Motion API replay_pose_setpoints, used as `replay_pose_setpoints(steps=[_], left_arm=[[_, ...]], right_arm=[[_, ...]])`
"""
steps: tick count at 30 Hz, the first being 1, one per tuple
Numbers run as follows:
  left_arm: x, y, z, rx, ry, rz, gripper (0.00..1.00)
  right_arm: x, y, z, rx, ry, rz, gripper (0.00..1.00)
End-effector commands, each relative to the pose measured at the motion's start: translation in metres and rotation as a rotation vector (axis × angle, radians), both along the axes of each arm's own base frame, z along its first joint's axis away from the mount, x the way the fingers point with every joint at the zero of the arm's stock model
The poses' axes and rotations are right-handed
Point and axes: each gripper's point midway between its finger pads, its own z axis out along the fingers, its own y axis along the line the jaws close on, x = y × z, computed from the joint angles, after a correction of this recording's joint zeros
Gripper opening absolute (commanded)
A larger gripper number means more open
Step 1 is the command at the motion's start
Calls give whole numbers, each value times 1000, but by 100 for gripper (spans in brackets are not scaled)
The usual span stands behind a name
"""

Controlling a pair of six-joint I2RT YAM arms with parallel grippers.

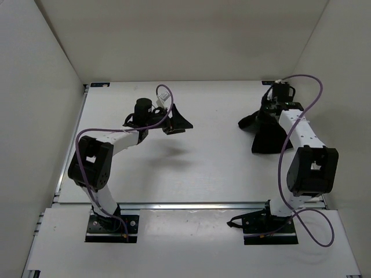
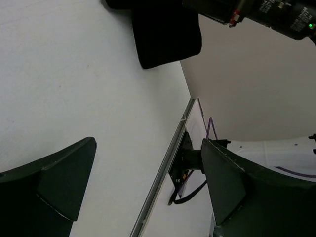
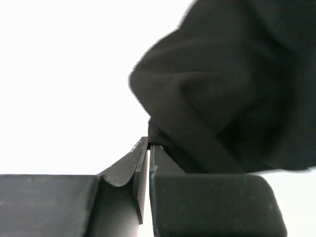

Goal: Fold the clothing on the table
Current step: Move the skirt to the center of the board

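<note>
Pinches a fold of the clothing [image 3: 232, 89] with the right gripper [image 3: 149, 145], jaws pressed together, at the far right of the matte white table [image 1: 203, 174]. Holds the left gripper [image 2: 148, 143] spread wide over its middle. Sits boxed by white walls [image 1: 191, 35], aluminium rail [image 1: 191, 204] along the near edge.

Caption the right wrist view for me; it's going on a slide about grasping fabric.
Close-up: right end effector shut, its tips pinching a fold of the limp black clothing.
</note>
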Motion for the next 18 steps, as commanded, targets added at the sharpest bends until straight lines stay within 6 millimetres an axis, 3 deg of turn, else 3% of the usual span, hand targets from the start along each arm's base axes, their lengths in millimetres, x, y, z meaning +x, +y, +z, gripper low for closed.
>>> replay_pose_setpoints(steps=[1, 3, 5, 10, 13, 15, 18], left_arm=[[13, -13, 29, -98, -50, 35, 98], [19, -11, 20, -119, 1, 100, 99], [29, -10, 21, -166, 7, 171, 99], [36, -18, -3, -162, 76, 222, 99], [37, -18, -21, -133, 135, 274, 98], [40, -13, -35, -133, 196, 316, 99], [41, -13, -50, -152, 277, 347, 99]], right_arm=[[22, 58, 62, 52, -196, 195, 0], [20, 97, 69, 94, -220, 318, 0], [15, 123, 68, 127, -230, 399, 0], [-17, 186, 71, 232, -232, 622, 0], [-33, 207, 75, 255, -249, 699, 0], [-39, 213, 86, 262, -277, 729, 0], [-46, 217, 86, 289, -283, 753, 0]])
